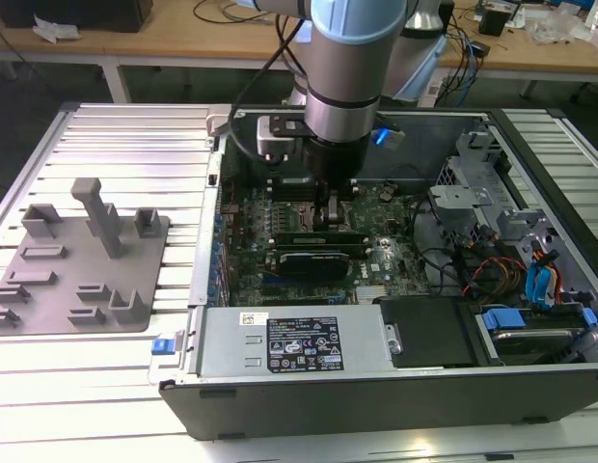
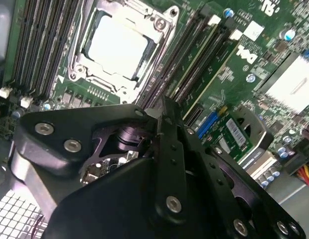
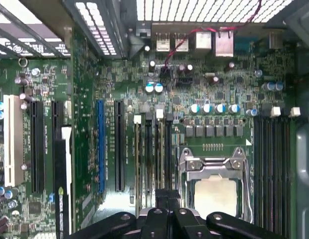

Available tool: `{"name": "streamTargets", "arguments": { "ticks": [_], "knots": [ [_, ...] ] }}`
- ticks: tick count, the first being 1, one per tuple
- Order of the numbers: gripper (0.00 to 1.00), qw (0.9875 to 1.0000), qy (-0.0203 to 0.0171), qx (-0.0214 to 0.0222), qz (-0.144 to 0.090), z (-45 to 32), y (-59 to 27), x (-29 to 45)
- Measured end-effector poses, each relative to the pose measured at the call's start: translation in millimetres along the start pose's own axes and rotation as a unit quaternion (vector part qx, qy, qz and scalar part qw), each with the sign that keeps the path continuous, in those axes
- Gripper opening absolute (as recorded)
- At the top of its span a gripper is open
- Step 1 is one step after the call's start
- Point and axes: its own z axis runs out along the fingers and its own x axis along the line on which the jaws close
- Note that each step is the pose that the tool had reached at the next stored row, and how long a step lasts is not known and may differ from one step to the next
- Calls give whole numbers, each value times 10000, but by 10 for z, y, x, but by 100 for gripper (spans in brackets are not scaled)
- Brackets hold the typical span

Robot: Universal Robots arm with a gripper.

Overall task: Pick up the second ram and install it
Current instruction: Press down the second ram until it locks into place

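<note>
- exterior view: the robot arm [image 1: 345, 68] reaches down into an open computer case [image 1: 376, 386] lying on a slatted white table [image 1: 116, 145].
- the gripper [image 1: 330, 214] sits low over the motherboard [image 1: 280, 251], just above the row of memory slots beside the processor socket [image 1: 297, 204].
- in the same view a long thin dark stick, the second ram [image 1: 330, 234], lies level right under the fingertips, in line with the slots; whether it is fully seated cannot be told.
- the fingers are drawn close together, pinched narrow at the top edge of the stick; the jaws are shut, though any contact with it is hidden.
- in the second wrist view the black gripper body [image 2: 159, 189] covers the lower part, its fingers [image 2: 167, 119] meeting over the dark slots next to the silver processor chip [image 2: 117, 47] in its metal frame.
- in the first wrist view the fingertips [image 3: 167, 196] come together at the memory slots [image 3: 152, 154] between the blue expansion slot [image 3: 100, 149] and the processor frame [image 3: 214, 167].
- a second bank of memory slots [image 3: 271, 159] lies on the far side of the processor.
- at the exterior view's left a grey parts fixture [image 1: 82, 256] rests on the table, well apart from the case.
- a broader black card [image 1: 313, 260] stands just in front of the stick, nearer the power supply [image 1: 289, 342].
</note>
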Motion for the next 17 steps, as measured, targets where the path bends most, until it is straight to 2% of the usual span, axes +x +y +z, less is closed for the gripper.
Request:
{"name": "streamTargets", "arguments": {
  "ticks": [3,7,13,15,17],
  "knots": [
    [8,10000,0,0,0,0,59,1],
    [8,10000,0,0,0,1,197,2],
    [8,10000,0,0,0,2,219,3],
    [8,10000,-1,0,0,58,219,5],
    [8,10000,1,0,0,69,219,6]
  ]
}}
